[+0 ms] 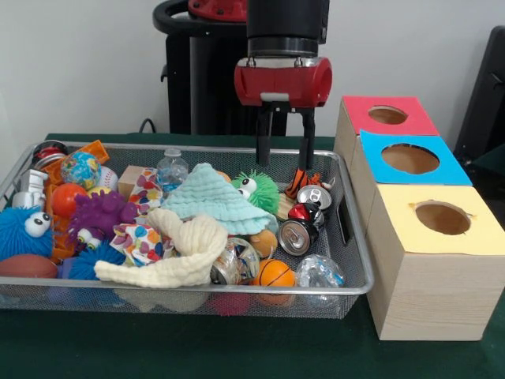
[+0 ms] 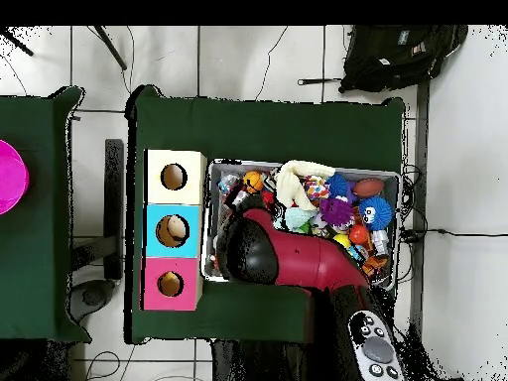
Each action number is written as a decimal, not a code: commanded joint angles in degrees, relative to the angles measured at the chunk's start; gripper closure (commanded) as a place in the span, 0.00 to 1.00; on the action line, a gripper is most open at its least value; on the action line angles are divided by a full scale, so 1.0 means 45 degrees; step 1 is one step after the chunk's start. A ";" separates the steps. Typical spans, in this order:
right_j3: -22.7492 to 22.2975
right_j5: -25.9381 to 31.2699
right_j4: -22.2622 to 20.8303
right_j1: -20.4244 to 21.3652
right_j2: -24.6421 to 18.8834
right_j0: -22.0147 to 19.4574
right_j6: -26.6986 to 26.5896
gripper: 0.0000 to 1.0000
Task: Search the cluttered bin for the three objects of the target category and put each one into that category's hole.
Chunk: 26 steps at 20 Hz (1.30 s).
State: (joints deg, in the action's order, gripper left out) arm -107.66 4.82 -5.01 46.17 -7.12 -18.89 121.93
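Front view: gripper point(image 1: 285, 150) hangs empty, fingers parted, over wire bin point(image 1: 357, 260) far right corner, above cans point(image 1: 304, 221); three holed boxes point(image 1: 438, 260) stand beside. Overhead view: arm point(image 2: 298, 260) covers bin's box-side end; yellow box point(image 2: 176, 177), blue, pink in row.

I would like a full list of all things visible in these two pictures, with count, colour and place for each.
wire bin: one, silver, on the green table
wooden boxes with holes: three, tops red, blue and yellow, in a row beside the bin
drink cans: at least three, silver and red, bin end nearest the boxes
mint cloth: one, bin middle
cream knotted cloth: one, front of bin
small basketball: one, orange, front of bin
spiky toys with eyes: blue, purple, green
water bottle: one, clear, back of bin
backpack: one, black, on the floor
gripper: one, red body, black fingers open, above the bin's back edge
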 commanded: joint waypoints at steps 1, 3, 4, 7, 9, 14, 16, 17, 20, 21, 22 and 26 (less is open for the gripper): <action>-0.0854 -0.1292 0.0794 -0.1230 0.0131 0.0362 0.2930 0.00; -0.0914 -0.1550 0.0949 -0.1363 0.0081 0.0457 0.3002 0.00; -0.0971 -0.1621 0.0993 -0.1373 0.0071 0.0446 0.3003 0.00; -0.1075 -0.1739 0.1123 -0.1412 0.0066 0.0575 0.2990 0.00; -0.1239 -0.1742 0.1084 -0.1432 -0.0205 0.0469 0.2888 0.00; -0.1807 -0.1306 0.0936 -0.1097 -0.0880 0.0004 0.2597 0.00; -0.2071 -0.1247 0.0923 -0.0954 -0.0977 -0.0036 0.2607 0.00; -0.2175 -0.1240 0.0911 -0.0919 -0.0970 0.0025 0.2596 0.00; -0.2619 -0.1130 0.0872 -0.0509 -0.1055 -0.0115 0.2556 0.00; -0.2725 -0.1186 0.0836 -0.0514 -0.1120 -0.0167 0.2543 0.00; -0.2807 -0.1200 0.0794 -0.0431 -0.1182 -0.0266 0.2497 0.00; -0.3458 -0.1522 0.0473 0.0006 -0.1219 -0.0329 0.2396 0.00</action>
State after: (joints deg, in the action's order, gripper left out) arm -117.21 -0.07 -3.05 43.93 -7.58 -18.87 121.93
